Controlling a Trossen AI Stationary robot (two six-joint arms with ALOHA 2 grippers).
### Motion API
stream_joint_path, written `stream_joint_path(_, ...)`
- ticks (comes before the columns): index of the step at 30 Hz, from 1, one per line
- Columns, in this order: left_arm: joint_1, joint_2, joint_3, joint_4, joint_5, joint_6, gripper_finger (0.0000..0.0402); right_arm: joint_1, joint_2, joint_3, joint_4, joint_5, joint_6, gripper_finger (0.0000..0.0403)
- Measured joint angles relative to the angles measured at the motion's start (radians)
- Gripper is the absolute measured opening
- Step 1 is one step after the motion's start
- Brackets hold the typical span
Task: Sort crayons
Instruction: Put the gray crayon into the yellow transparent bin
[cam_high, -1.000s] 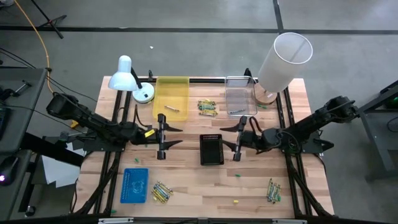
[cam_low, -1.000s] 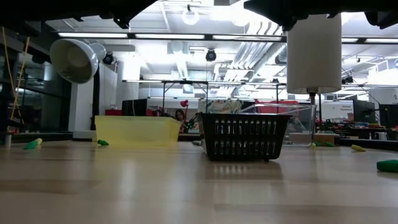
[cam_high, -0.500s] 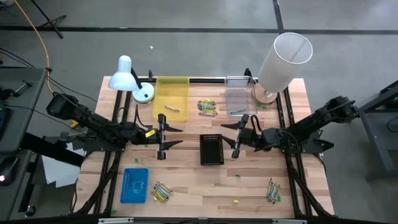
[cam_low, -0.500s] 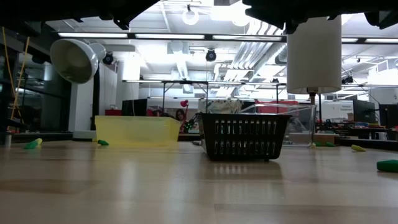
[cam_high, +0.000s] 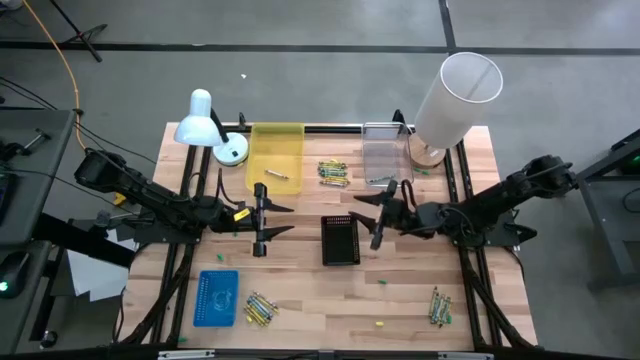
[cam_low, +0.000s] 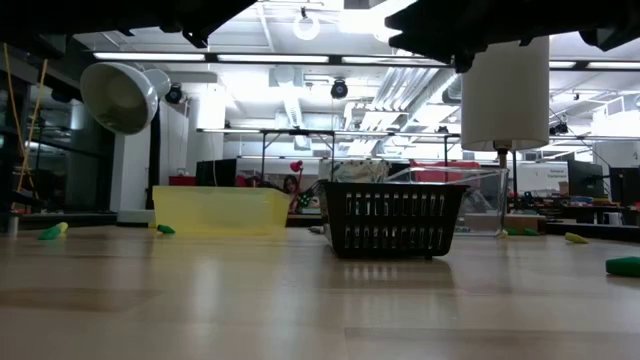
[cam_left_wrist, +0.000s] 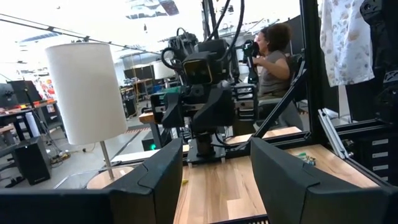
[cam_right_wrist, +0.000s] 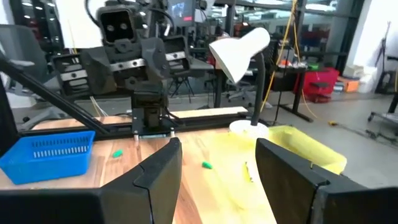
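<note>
Nearest you, crayons lie beside the blue basket. Mid-counter, your left hand and right hand hover wide, empty, flanking the black basket. Beyond, more crayons lie between the yellow tray and clear tray.

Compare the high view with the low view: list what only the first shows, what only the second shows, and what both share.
Only the high view: the flat blue plastic basket, the crayon clusters at the table's near left, near right and between the trays, and the left gripper's open jaws.

Only the low view: the lit ceiling and workshop room behind the table.

Both: the yellow translucent tray, black slotted basket, clear plastic tray, white desk lamp, white cylindrical lampshade and right gripper.
</note>
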Motion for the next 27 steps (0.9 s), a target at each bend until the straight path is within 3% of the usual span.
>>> stream_joint_path(12, 0.0, 0.0, 0.0, 0.0, 0.0, -0.016, 0.0174, -0.014, 0.0, 0.0, -0.027, -0.01, 0.026, 0.0199)
stream_joint_path(21, 0.0, 0.0, 0.0, 0.0, 0.0, -0.015, 0.0174, -0.014, 0.0, 0.0, -0.028, -0.224, 0.026, 0.0199)
stream_joint_path(27, 0.004, 0.0, 0.0, 0.0, 0.0, -0.015, 0.0174, -0.014, 0.0, 0.0, -0.028, -0.226, 0.026, 0.0199)
